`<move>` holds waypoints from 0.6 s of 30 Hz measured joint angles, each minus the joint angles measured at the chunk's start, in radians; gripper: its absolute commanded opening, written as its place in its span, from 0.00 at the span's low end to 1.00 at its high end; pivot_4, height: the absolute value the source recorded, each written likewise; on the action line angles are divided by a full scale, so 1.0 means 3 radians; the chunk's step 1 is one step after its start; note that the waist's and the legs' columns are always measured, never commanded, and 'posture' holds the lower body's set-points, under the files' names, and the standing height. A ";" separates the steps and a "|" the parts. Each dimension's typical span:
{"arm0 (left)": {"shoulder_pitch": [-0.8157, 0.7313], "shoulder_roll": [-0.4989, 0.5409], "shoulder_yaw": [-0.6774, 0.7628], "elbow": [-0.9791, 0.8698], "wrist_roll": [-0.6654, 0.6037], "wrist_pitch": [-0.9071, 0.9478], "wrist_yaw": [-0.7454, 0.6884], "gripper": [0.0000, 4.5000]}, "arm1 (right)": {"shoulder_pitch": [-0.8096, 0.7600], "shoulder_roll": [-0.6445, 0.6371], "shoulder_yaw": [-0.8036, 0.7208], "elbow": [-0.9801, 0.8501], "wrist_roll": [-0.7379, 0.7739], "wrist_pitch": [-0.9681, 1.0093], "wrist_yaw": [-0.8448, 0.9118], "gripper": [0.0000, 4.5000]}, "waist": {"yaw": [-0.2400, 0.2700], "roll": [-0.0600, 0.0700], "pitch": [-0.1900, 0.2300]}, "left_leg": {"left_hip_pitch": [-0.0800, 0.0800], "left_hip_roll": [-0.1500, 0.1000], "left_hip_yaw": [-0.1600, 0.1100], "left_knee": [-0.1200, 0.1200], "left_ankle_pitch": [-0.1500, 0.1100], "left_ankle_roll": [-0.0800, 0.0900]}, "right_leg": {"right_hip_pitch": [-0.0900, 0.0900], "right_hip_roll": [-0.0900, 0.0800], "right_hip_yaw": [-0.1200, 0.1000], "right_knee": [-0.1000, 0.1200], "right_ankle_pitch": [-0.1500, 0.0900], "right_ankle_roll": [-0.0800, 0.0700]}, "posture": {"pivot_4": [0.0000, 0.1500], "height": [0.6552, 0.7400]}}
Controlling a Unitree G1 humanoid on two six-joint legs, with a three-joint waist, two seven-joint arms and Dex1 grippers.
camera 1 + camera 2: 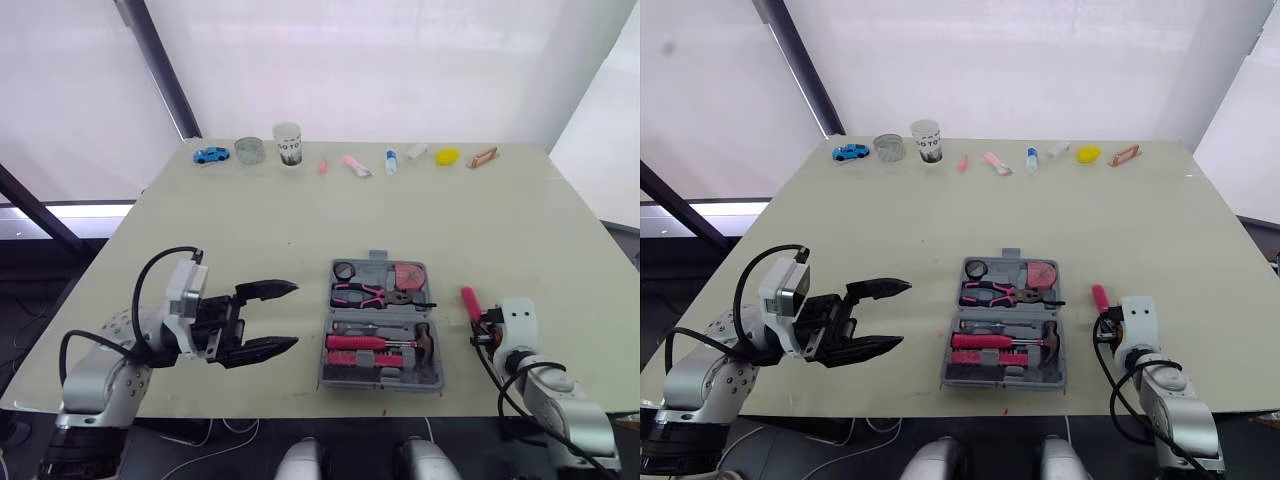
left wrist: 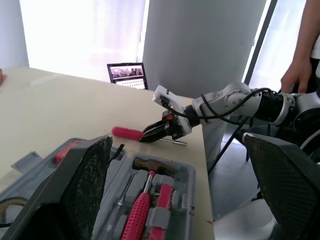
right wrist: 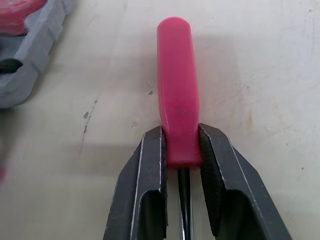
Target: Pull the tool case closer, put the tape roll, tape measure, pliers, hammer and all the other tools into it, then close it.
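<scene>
The grey tool case lies open near the table's front edge. In it are pink-handled pliers, a hammer, a pink tape measure and a small tape roll. Just right of the case, my right gripper is shut on a pink-handled screwdriver where handle meets shaft. The handle points away from me, low over the table. Whether it touches the table I cannot tell. My left gripper stands open left of the case, holding nothing.
Along the far edge stand a blue toy car, a glass jar, a paper cup and several small items. A person's hand shows beyond the table's right side.
</scene>
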 measured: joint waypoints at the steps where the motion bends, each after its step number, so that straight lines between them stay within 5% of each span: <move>1: 0.0009 0.0000 0.0005 -0.0017 -0.0004 0.0011 0.0011 1.00 | -0.0004 -0.0044 0.0012 -0.0049 0.0022 0.0002 0.0055 0.08 | -0.0003 0.0000 0.0000 | 0.0001 0.0000 0.0000 0.0000 0.0000 0.0000 | 0.0000 0.0000 0.0000 0.0000 0.0000 0.0000 | 1.00 1.00; 12: 0.0594 0.0102 0.0340 -0.0043 -0.0001 -0.0088 -0.0141 1.00 | -0.0685 -0.1551 0.0858 -0.1344 0.0898 0.0790 0.1627 0.08 | 0.0010 -0.0008 -0.0001 | 0.0001 0.0004 -0.0004 -0.0002 0.0000 0.0000 | -0.0001 0.0000 -0.0003 -0.0003 -0.0008 -0.0014 | 1.00 1.00; 18: 0.0809 0.0206 0.0526 -0.0012 0.0011 -0.0131 -0.0213 1.00 | -0.1323 -0.1790 0.1453 -0.1499 0.0897 0.1127 0.1790 0.08 | 0.0012 -0.0013 0.0000 | 0.0001 0.0005 -0.0010 -0.0001 0.0000 0.0000 | -0.0002 -0.0003 -0.0004 -0.0002 -0.0008 -0.0015 | 1.00 1.00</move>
